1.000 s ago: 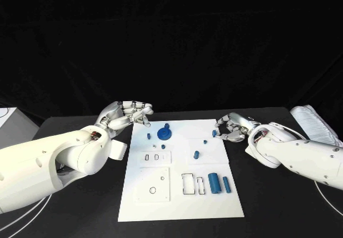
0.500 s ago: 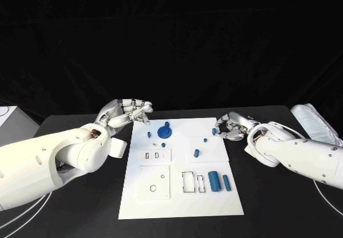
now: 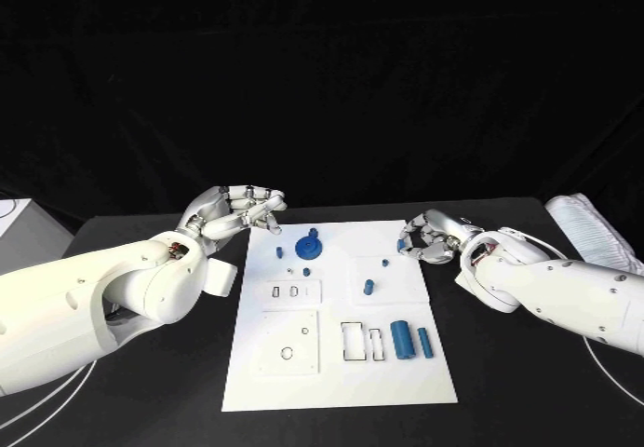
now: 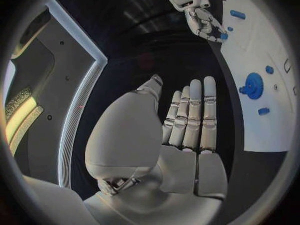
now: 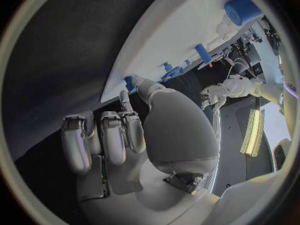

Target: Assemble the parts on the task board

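The surface (image 3: 161, 391) was black, and the task board (image 3: 342, 382) on it was plain white, marked with thin dark outlines of rectangles and small ovals. The parts were blue: a gear-shaped piece (image 3: 309, 248), a thick cylinder (image 3: 400, 341), a slimmer bar (image 3: 424, 345) and several small pegs. Both arms were glossy white, the left hand (image 3: 235, 212) and right hand (image 3: 432, 239) silver-grey with darker seams, and a pale ribbed object (image 3: 586, 233) lay at the surface's far right edge

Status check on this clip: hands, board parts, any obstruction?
Left hand curled, holds nothing, off white task board's far left corner. Right hand at far right edge, fingertips on small blue peg. Blue gear untouched. No obstruction visible.
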You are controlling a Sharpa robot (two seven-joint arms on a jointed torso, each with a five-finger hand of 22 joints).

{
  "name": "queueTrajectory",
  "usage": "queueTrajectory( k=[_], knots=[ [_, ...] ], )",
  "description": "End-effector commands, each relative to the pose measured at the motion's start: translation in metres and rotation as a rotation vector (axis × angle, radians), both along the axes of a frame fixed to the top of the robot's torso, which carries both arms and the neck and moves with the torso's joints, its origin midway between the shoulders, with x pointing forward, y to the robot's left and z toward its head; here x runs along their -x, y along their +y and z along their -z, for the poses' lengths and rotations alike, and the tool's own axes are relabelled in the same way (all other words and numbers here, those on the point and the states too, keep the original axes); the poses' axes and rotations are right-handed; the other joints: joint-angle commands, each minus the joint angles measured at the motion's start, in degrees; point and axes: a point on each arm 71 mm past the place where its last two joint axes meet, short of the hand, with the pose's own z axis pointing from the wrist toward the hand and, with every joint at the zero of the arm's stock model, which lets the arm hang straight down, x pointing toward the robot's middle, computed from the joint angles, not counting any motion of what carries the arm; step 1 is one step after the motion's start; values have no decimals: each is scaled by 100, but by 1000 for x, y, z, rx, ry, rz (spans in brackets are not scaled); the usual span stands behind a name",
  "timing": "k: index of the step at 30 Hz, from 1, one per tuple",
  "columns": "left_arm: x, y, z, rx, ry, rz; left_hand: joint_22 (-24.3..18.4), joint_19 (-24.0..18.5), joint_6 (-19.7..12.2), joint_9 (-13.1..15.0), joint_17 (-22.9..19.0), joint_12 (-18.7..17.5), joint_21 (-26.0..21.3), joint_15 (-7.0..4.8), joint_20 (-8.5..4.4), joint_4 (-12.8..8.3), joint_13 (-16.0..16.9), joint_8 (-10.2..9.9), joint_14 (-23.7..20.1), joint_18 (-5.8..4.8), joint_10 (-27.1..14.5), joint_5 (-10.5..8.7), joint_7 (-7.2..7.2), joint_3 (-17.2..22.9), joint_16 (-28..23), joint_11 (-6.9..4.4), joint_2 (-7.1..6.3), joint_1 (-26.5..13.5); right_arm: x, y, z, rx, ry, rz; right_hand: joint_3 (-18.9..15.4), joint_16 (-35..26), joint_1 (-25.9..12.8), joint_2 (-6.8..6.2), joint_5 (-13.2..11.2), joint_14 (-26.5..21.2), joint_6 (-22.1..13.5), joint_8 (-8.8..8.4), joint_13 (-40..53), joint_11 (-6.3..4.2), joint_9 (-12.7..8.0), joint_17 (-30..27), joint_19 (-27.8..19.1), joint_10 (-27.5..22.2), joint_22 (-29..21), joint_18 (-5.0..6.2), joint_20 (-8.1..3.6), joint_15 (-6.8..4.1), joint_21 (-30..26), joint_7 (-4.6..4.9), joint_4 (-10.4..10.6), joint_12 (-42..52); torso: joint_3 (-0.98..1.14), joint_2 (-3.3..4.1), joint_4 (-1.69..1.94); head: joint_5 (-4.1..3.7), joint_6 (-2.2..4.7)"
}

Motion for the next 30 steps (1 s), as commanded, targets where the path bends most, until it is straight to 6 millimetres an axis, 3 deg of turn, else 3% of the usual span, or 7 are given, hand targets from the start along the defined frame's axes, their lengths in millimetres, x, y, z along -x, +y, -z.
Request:
queueTrajectory(
  k=[1,26,30],
  knots=[
    [1,-2,-1,8,-4,17,8,-45,29,8,6,-23,39,14,1,2,8,-24,-42,62,-5,-33,-4,28,32,-26,43,19,0,1,2,18,4,-11,28,24,-11,26,15,597,23,13,1212,9,2,1509,599,336,1508,-83,-12,-15,12,-5,2,29,-1,0,7,-4,8],
    [1,-1,-1,6,0,14,14,-53,25,8,6,-26,49,16,2,8,7,-28,-43,62,-10,-33,1,29,34,-23,49,13,-1,9,3,22,19,-28,57,24,-26,42,-3,597,45,15,1244,10,2,1509,599,367,1508,-83,-22,-31,12,-12,5,64,0,-1,4,14,5],
    [1,-1,-1,6,1,13,14,-53,25,8,6,-26,49,16,2,8,7,-28,-43,62,-10,-33,1,29,34,-23,49,13,-1,9,3,23,22,-27,140,24,-37,88,40,597,183,74,1258,-32,24,1509,599,383,1508,-83,-56,-70,12,-61,-4,79,1,1,-1,15,0]
  ],
)
